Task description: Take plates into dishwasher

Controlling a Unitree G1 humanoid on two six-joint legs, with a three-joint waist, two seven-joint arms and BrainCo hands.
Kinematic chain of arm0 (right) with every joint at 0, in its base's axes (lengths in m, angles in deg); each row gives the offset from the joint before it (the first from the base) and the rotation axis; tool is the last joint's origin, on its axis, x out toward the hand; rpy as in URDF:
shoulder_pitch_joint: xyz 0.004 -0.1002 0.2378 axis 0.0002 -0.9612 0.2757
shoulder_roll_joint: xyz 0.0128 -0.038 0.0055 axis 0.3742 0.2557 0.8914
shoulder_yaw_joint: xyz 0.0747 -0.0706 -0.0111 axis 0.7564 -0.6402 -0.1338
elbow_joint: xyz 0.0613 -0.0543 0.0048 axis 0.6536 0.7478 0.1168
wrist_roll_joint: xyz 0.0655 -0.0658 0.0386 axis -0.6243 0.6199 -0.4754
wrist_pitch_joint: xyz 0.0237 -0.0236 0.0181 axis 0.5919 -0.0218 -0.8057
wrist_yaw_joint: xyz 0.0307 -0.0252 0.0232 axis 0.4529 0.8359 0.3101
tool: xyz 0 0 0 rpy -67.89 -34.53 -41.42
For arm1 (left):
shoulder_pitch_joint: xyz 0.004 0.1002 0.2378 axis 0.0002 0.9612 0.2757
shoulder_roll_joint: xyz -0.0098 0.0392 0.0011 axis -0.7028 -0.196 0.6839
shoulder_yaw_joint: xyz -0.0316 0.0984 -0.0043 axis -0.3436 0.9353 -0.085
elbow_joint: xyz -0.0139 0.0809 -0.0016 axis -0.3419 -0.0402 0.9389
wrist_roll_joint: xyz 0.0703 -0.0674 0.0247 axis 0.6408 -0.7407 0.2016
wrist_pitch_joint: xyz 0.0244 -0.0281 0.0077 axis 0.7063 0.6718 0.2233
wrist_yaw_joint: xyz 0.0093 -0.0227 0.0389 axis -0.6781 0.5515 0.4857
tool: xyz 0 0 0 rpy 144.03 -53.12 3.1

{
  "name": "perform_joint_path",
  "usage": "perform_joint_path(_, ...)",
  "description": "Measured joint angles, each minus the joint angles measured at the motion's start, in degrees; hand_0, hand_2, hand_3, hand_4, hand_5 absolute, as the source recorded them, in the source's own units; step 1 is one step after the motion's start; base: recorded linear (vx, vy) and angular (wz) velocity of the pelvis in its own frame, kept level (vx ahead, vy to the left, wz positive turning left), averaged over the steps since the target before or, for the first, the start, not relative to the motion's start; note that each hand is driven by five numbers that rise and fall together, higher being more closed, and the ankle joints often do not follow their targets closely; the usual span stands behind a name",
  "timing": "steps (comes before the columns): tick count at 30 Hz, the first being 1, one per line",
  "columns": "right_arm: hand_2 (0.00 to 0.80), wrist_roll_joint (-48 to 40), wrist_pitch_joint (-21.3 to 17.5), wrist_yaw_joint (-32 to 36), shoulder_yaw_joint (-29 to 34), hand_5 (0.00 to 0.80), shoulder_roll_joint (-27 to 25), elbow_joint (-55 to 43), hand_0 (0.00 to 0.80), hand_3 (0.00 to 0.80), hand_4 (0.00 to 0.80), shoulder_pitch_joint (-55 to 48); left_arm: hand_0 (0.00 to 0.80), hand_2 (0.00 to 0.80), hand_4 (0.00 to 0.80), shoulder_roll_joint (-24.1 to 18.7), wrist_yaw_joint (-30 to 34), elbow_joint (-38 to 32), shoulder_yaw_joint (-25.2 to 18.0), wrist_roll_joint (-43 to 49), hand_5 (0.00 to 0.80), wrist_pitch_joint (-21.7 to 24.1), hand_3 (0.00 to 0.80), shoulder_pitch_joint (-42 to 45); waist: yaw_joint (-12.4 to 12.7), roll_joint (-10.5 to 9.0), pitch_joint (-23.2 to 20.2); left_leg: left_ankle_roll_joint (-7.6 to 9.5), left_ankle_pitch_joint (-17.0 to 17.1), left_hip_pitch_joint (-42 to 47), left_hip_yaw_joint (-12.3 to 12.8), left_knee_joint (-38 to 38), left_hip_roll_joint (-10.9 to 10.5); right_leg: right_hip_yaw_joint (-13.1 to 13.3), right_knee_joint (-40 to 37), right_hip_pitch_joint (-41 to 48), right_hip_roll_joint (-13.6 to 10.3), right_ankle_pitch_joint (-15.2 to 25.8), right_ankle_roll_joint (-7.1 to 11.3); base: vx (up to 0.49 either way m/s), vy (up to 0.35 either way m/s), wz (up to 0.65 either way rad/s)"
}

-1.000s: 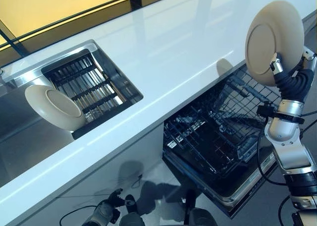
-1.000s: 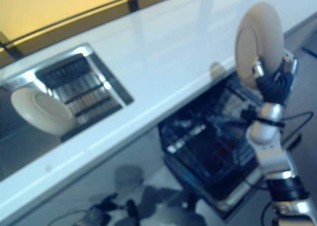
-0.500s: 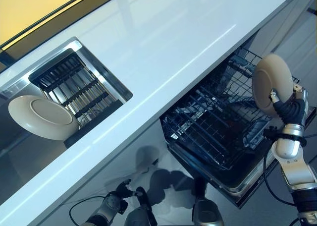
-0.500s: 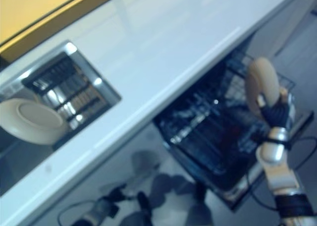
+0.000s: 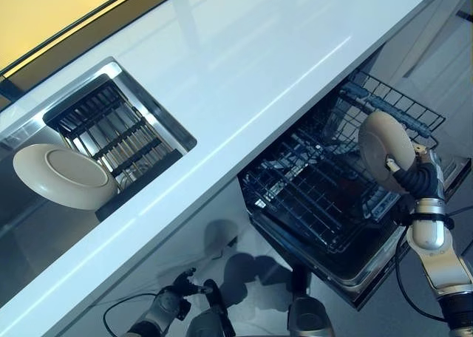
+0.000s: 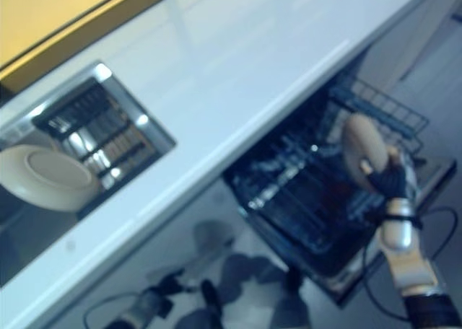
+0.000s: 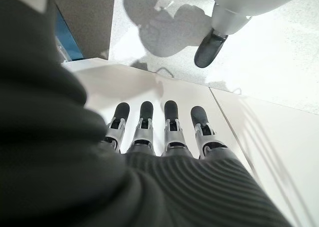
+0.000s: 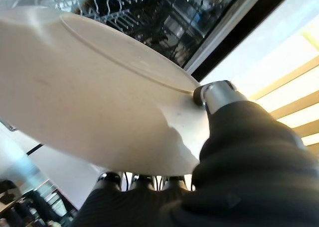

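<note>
My right hand (image 5: 416, 180) is shut on a cream plate (image 5: 384, 148) and holds it on edge just above the right side of the pulled-out dishwasher rack (image 5: 303, 204). In the right wrist view the thumb presses the plate's (image 8: 99, 87) underside and the fingers curl behind its rim. A second cream plate (image 5: 63, 176) leans tilted in the sink (image 5: 103, 67) at the far left. My left hand (image 5: 164, 309) hangs low by the cabinet front, its fingers (image 7: 169, 127) straight and empty.
A long white countertop (image 5: 259, 71) runs over the dishwasher. A dark slatted drain rack (image 5: 111, 126) lies in the sink beside the plate. The open dishwasher door (image 5: 355, 285) juts out below the wire rack.
My right hand has lowered the plate from above the countertop edge down to the dishwasher rack. The camera shifted early on. The sink plate and left hand stayed put.
</note>
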Motion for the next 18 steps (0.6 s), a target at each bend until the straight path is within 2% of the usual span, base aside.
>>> perform_joint_path(8, 0.8, 6.09, 1.36, 3.86, -4.07, 0.8, -4.85, 0.0, 0.8, 0.8, 0.8, 1.85, 0.0, 0.0, 0.0, -0.27, 0.4, -1.0, -0.01, 0.1, 0.0, -1.02, 0.0, -0.04, 0.23, -0.57, 0.29, 0.08, 0.09, -0.06, -0.41, 0.02, 0.04, -0.4, 0.01, 0.26, 0.05, 0.01, -0.01, -0.02, -0.052, 0.03)
perform_joint_path(11, 0.8, 9.95, 4.02, 5.88, -4.93, 0.8, -7.4, 0.09, 0.8, 0.8, 0.8, 2.26, 0.0, 0.0, 0.0, -0.63, 0.6, -2.12, -0.05, 0.53, 0.0, -1.41, 0.0, -0.27, 1.59, -1.33, 0.67, 0.17, 0.18, -0.1, -1.01, 0.04, 0.04, -0.72, 0.02, 0.51, 0.09, 0.02, -0.03, -0.02, -0.056, 0.05)
perform_joint_path(18, 0.8, 12.61, 10.42, 8.79, -6.63, 0.8, -9.21, 0.46, 0.8, 0.8, 0.8, 6.42, 0.0, 0.0, 0.0, -4.07, 1.86, -2.32, -0.08, 0.57, 0.0, -2.1, 0.0, -0.16, 2.07, -4.34, 0.86, 0.24, 0.25, -0.15, -1.29, 0.05, 0.0, -1.1, 0.02, 0.74, 0.07, 0.19, -0.25, -0.003, -0.01, 0.01)
